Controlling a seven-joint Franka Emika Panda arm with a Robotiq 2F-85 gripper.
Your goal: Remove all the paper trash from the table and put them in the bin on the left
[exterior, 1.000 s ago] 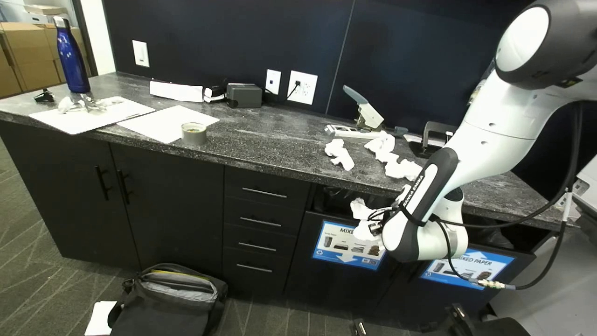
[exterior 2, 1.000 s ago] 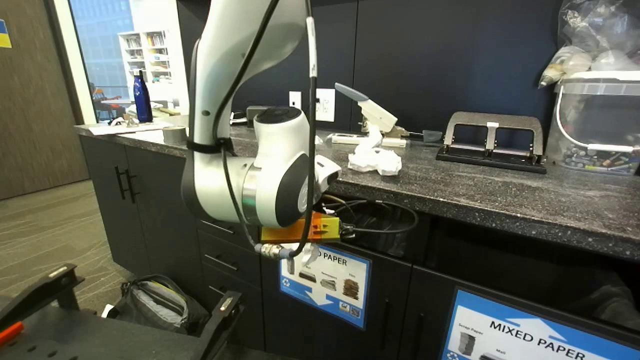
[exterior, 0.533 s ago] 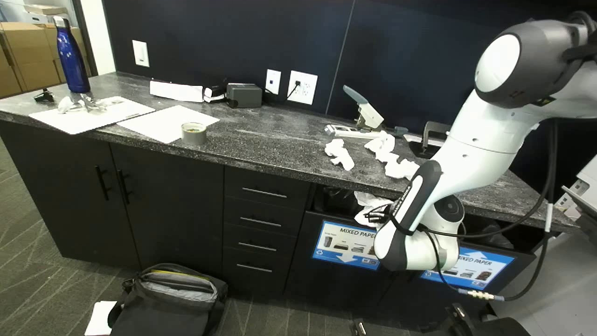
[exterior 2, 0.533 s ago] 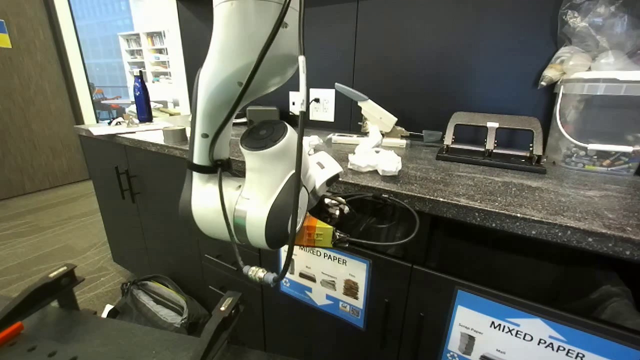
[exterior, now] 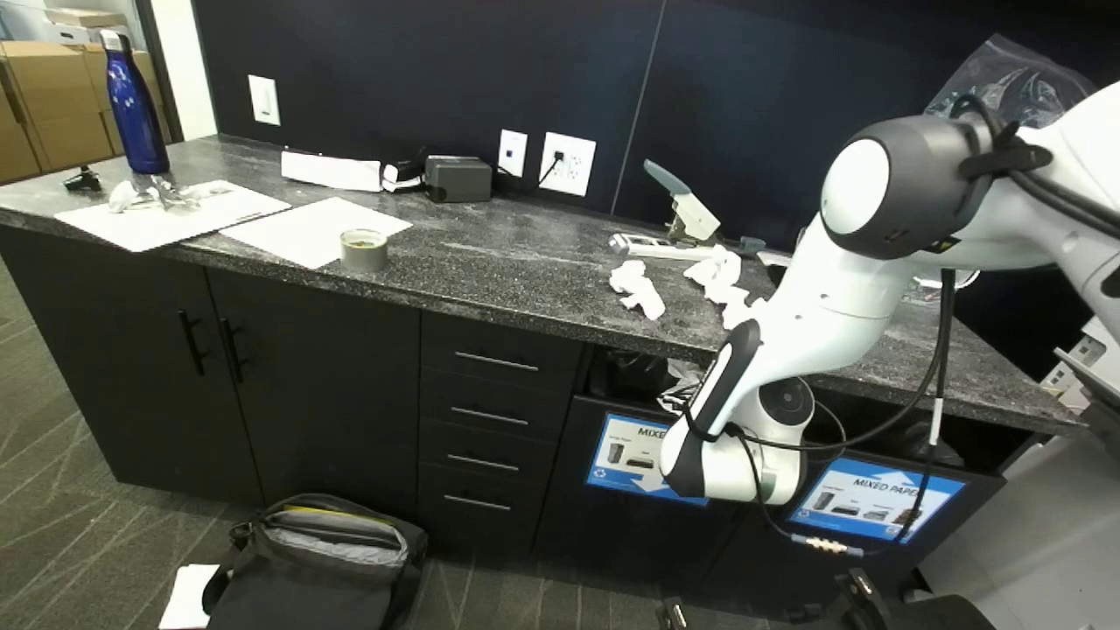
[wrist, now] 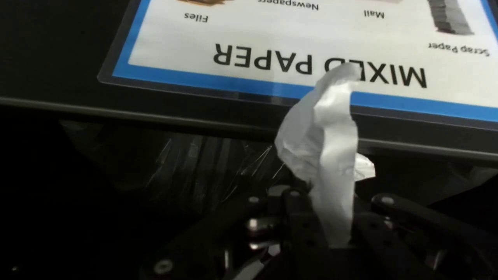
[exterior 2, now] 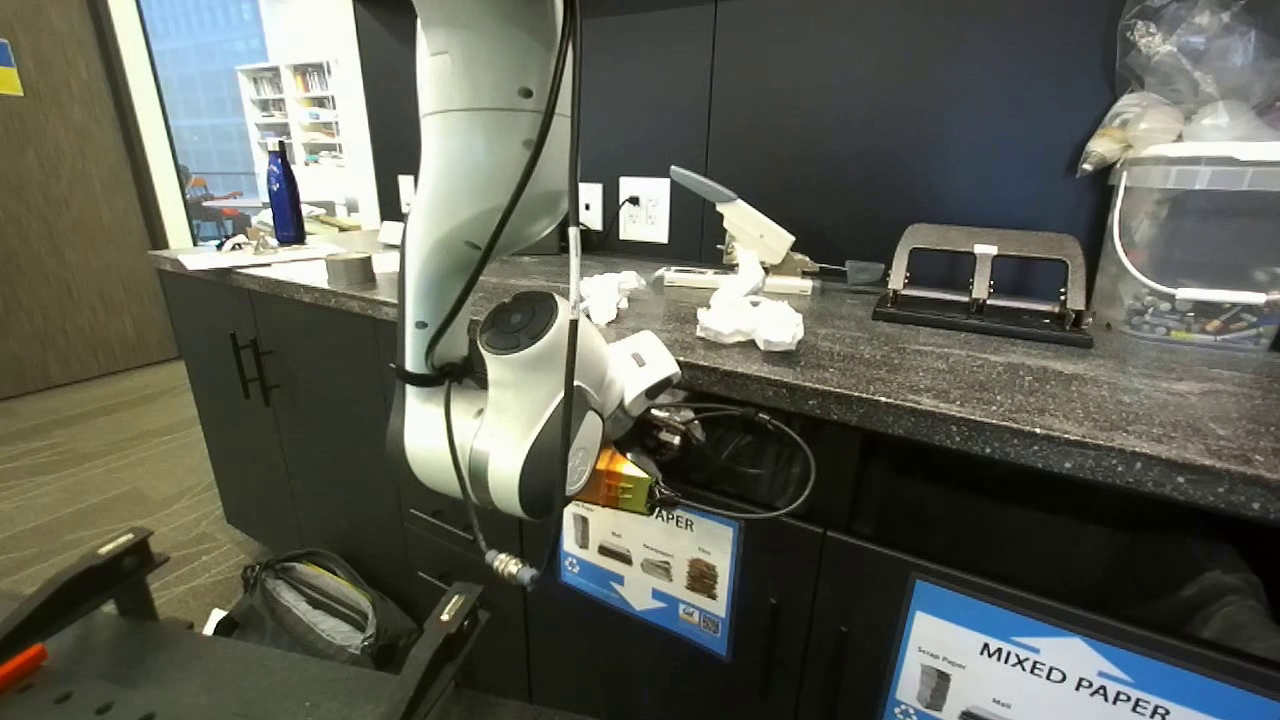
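1 crumpled paper scrap (wrist: 336, 147) pinched in nearly closed tool (wrist: 332, 223), at mouth of bin (wrist: 194, 111).

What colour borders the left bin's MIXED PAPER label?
Blue; the label border shows best in the wrist view.

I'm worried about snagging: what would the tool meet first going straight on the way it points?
Probably the bin's front rim or plastic liner beside it, the paper in the tool touching first; depth is unclear.

End effector (wrist: 330, 217) pinching paper scrap (wrist: 330, 144) near bin (wrist: 194, 123).
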